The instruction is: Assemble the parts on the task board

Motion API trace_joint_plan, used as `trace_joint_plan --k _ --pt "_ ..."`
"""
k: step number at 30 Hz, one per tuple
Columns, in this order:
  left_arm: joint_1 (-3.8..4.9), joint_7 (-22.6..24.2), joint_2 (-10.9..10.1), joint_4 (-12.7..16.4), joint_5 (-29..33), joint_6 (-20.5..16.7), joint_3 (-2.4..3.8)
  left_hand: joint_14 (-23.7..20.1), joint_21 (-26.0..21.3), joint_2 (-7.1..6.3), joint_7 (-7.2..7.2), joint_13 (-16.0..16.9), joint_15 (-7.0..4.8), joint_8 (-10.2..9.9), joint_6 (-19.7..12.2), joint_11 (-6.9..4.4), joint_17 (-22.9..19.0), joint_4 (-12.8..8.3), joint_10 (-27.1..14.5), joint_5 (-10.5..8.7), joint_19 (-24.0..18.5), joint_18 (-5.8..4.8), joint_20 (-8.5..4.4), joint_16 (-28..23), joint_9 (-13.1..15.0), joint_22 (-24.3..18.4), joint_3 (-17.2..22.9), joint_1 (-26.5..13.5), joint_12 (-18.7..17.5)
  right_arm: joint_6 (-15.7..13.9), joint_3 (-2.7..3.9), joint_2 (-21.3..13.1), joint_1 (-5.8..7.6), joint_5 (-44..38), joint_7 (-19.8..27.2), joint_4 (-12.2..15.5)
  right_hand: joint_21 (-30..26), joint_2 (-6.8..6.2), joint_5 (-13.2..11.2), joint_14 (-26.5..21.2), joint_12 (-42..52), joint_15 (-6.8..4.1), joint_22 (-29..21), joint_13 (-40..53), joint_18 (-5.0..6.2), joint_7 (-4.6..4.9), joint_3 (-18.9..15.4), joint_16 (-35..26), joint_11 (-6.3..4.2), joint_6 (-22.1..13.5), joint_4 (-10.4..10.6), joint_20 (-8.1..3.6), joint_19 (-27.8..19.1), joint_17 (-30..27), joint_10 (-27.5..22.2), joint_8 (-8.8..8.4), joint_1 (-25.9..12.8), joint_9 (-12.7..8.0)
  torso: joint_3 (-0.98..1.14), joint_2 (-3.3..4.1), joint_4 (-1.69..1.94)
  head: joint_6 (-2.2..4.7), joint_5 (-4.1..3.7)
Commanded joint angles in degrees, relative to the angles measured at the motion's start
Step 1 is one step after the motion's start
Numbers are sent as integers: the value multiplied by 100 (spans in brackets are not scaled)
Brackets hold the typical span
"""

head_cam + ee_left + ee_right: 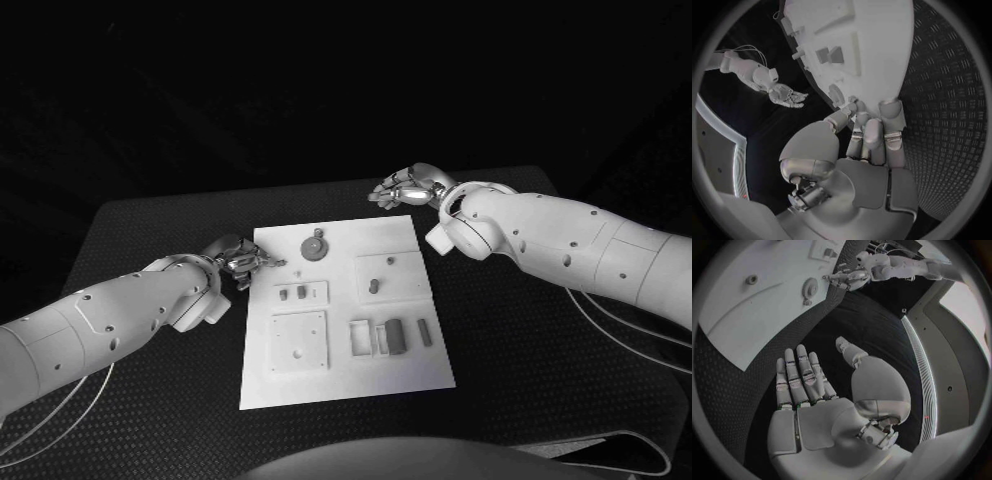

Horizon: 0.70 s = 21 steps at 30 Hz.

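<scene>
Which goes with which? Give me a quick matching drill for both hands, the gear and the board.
Things:
1. left hand
2. right hand
3. gear
4. board

States:
A. lies on the board's far part
B. white plate in the table's middle
C. open, above the table off the board's far right corner
D. fingers at the board's left edge

Pairs: 1-D, 2-C, 3-A, 4-B

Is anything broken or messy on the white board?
Nothing stands out. The task board lies flat on the black table, its small parts sitting tidily on it. The left hand is at its edge; the right hand is beyond it.
</scene>
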Motion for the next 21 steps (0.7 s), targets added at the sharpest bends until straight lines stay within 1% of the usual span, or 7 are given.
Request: trace_joint_plan --k 1,3,7,10,14,16,21 --pt "-21 -250 0 -21 -45 16 -11 52 -34 -65 0 -13 -1 37 76 -17 -10 -19 52 -2 18 345 -39 -22 6 60 -19 -31 41 35 1 -6 -2 -9 45 4 -28 8 -10 47 -34 7 7 -8 69 374 3 -27 -7 -40 22 -12 46 6 34 39 -41 -8 1 4 -5 -6 3" --pt "-20 -275 6 -27 -42 6 -10 58 -40 -96 -6 -21 -7 43 87 -23 -11 6 57 -3 22 339 -41 -26 10 58 -51 -76 40 34 1 -6 -2 -9 45 6 -29 8 -10 47 -34 7 8 -8 69 374 3 -27 -7 -40 22 -12 46 6 34 39 -41 -8 3 5 -4 -2 4" --pt "-19 -359 28 -52 -13 -25 -8 72 -53 -214 -14 -38 -15 50 98 -30 -15 135 68 -6 32 327 -46 -37 17 51 -179 -271 40 38 1 -2 -2 -9 44 12 -30 8 -10 47 -34 7 9 -8 69 374 3 -27 -6 -40 21 -12 46 6 34 39 -41 -8 2 2 -1 -1 2" --pt "-18 -435 43 -65 -13 -46 -5 83 -67 -275 -24 -49 -24 61 116 -39 -16 221 75 -6 32 324 -56 -43 25 47 -315 -449 42 38 1 -2 -2 -9 43 10 -30 8 -10 47 -34 7 9 -8 70 374 3 -27 -6 -40 21 -12 46 6 34 40 -41 -9 4 5 -3 0 5" --pt "-15 -561 72 -88 -13 -37 -4 93 -86 -359 -42 -61 -41 81 147 -57 -16 281 79 -5 25 324 -71 -49 38 43 -498 -652 43 39 1 -1 -2 -9 42 5 -31 8 -10 47 -34 7 10 -8 70 374 3 -28 -6 -40 21 -12 47 6 34 40 -41 -9 5 4 -9 -1 9" --pt "-11 -644 99 -112 -13 -44 -3 98 -96 -382 -58 -68 -56 100 176 -73 -16 302 83 -5 24 327 -83 -53 48 40 -574 -732 44 38 1 0 -2 -9 42 4 -32 8 -10 47 -34 7 10 -8 70 374 3 -27 -6 -40 22 -12 47 6 34 40 -41 -9 9 5 -12 -1 10" --pt "1 -753 166 -155 -13 -71 1 116 -115 -413 -91 -85 -89 133 220 -106 -14 339 99 -5 32 331 -109 -62 66 34 -696 -870 45 42 1 10 -2 -9 42 2 -33 9 -10 48 -34 7 12 -8 70 374 3 -28 -6 -40 22 -11 48 6 34 41 -41 -10 7 6 -11 -1 6"
